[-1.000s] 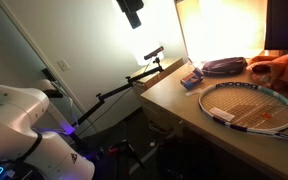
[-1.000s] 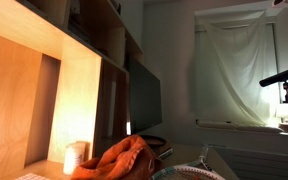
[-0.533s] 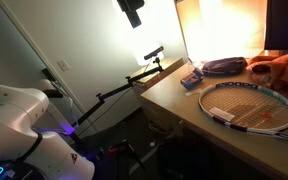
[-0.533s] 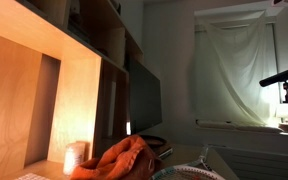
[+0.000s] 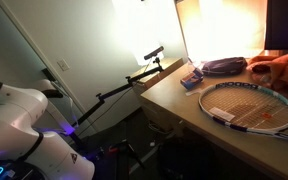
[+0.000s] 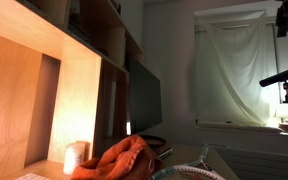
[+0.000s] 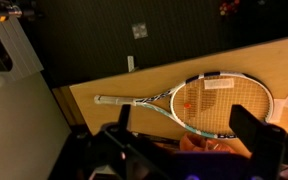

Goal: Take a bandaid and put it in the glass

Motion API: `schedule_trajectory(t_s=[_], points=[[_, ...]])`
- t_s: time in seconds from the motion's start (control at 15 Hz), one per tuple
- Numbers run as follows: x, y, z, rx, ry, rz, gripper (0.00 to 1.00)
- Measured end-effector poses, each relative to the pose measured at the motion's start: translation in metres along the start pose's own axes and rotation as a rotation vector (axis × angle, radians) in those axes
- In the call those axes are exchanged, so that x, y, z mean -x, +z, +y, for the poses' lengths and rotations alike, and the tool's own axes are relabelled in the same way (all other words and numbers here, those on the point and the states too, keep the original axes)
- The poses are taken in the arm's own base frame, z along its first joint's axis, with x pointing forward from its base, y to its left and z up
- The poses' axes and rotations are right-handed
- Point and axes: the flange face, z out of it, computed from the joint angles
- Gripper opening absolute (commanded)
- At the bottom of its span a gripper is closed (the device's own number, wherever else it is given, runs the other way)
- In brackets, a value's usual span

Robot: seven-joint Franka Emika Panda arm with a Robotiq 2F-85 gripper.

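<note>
Wood makes up the desk point(image 5: 174, 110), whose front edge runs diagonally in an exterior view with dark open floor below it. The white robot base point(image 5: 14, 115) sits well apart from that edge. A tennis racket point(image 7: 209, 100) takes up much of the top. In the wrist view its handle points along the desk towards the edge by the wall, where a pale ridged panel shows. Bare wood lies around the handle, while the head end is crowded by an orange cloth point(image 5: 279, 68) and a dark pouch point(image 5: 224, 66).

The glass point(image 6: 75, 157) stands at the back of the desk against the lit wooden panel, just beside the orange cloth. The gripper point(image 7: 184, 135) hangs high over the racket head, well apart from the glass. Its two dark fingers point(image 7: 252, 125) are spread wide with nothing between them. The glass cannot be picked out with certainty in the wrist view.

A small flat blue box point(image 5: 191, 78) lies near the desk's edge, between the pouch and the racket; its print is too small to read. A red mark point(image 7: 189, 100) on the racket strings is also illegible.
</note>
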Motion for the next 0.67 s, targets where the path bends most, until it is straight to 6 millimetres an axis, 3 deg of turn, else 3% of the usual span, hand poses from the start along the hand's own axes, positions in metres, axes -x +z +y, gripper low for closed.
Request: schedule_trajectory(t_s=[0.4, 0.67], points=[[-0.050, -0.035, -0.046, 0.001, -0.172, 0.022, 1.00], [-0.082, -0.036, -0.074, -0.022, -0.323, 0.031, 1.00]])
